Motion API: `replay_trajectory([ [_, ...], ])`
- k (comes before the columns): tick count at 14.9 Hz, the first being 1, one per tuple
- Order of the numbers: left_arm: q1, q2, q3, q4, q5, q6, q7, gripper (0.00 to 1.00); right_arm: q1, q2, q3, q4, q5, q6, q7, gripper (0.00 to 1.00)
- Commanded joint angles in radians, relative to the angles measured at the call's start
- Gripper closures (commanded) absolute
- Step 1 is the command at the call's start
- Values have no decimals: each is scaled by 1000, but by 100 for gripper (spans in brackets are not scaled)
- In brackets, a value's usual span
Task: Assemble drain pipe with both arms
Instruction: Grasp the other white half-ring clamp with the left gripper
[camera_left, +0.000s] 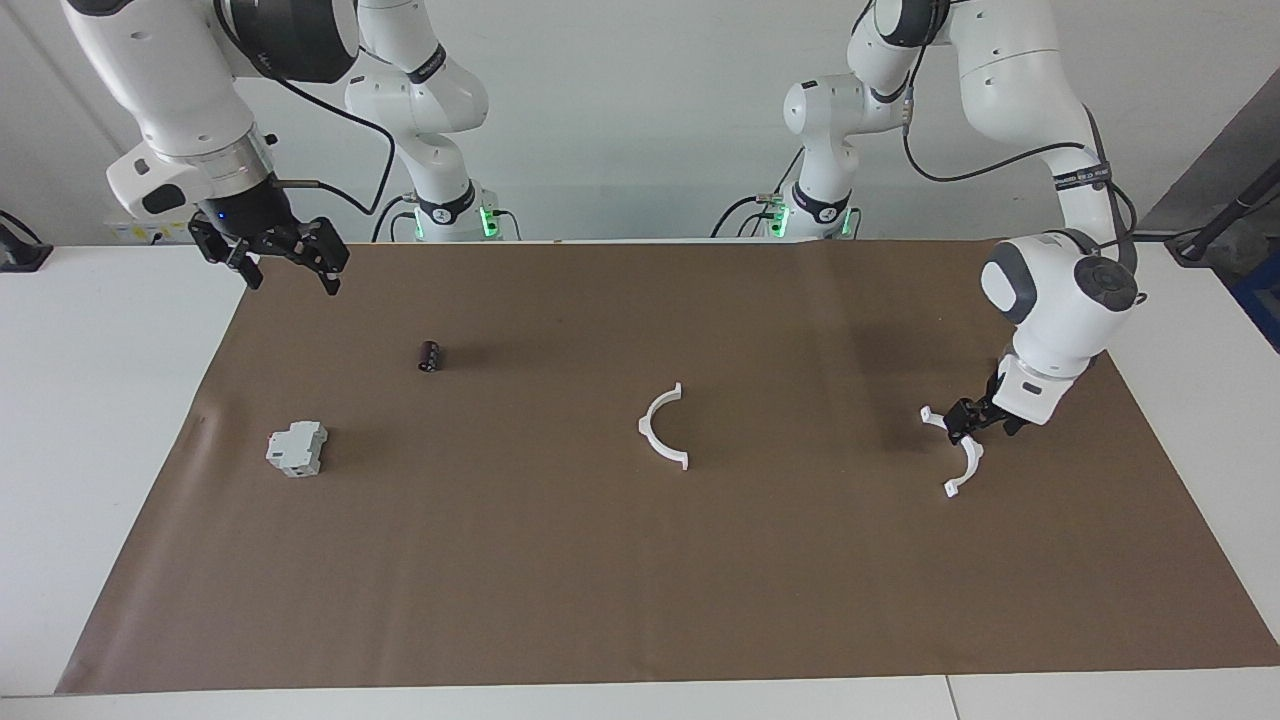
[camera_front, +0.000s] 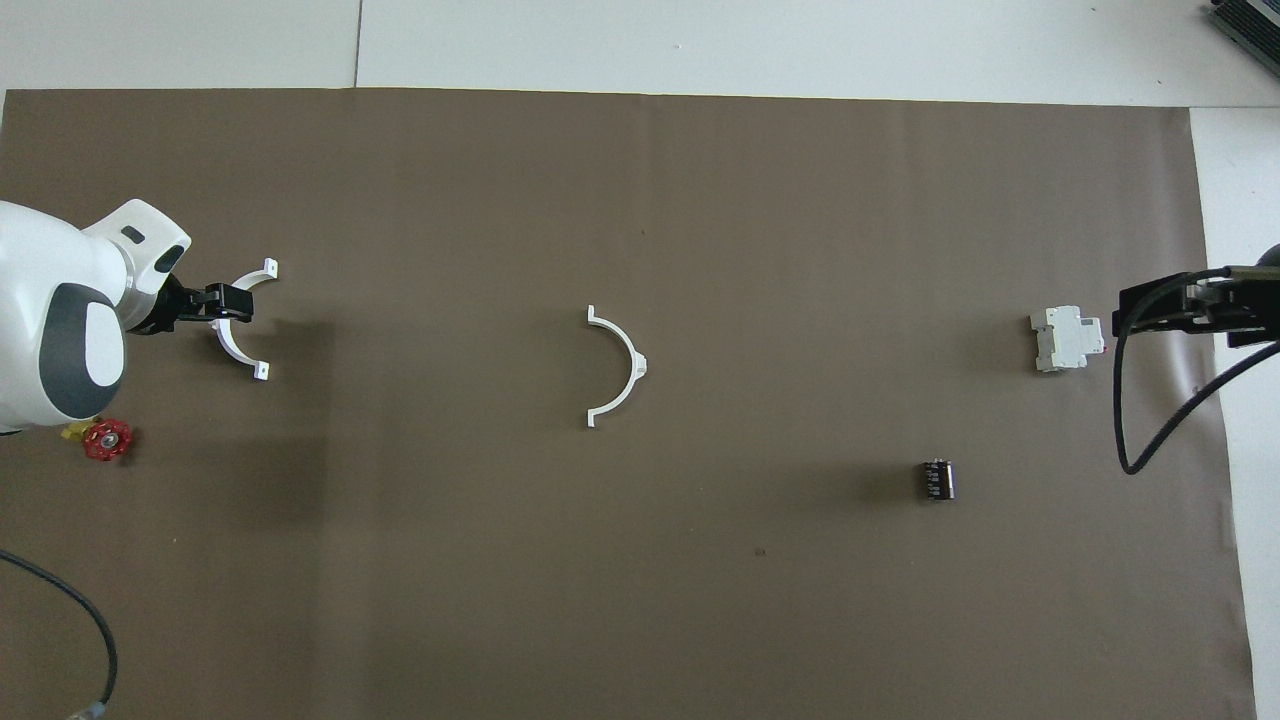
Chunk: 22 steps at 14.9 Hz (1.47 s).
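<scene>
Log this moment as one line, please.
left gripper: open, astride end arc | right gripper: open, raised | middle arc: untouched

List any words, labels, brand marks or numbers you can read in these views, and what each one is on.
None can be read.
Left arm's dark wrist band: pale lettering, too small to read.
Right arm's dark joint band: pale lettering, too small to read.
Grey-white block, black cylinder, white arcs: no markings visible.
</scene>
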<state>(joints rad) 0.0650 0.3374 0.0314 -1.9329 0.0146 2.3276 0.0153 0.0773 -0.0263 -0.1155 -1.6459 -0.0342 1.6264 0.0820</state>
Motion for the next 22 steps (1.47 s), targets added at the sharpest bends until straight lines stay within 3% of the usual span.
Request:
replay_trajectory([
  [1,12,12,-7,-18,19,42,3,0,9,-18,-10,-17,19,-8,-24,0],
  [12,15,20,-7,-24,19,61,2,5,7,-18,-10,-17,19,-8,-21,0],
  [17,15,28,-7,-72,19,141,5,5,7,-18,-10,-17,19,-8,-21,0],
  [22,13,26,-7,-69,19,138,3,13,7,-18,-10,-17,19,-8,-21,0],
])
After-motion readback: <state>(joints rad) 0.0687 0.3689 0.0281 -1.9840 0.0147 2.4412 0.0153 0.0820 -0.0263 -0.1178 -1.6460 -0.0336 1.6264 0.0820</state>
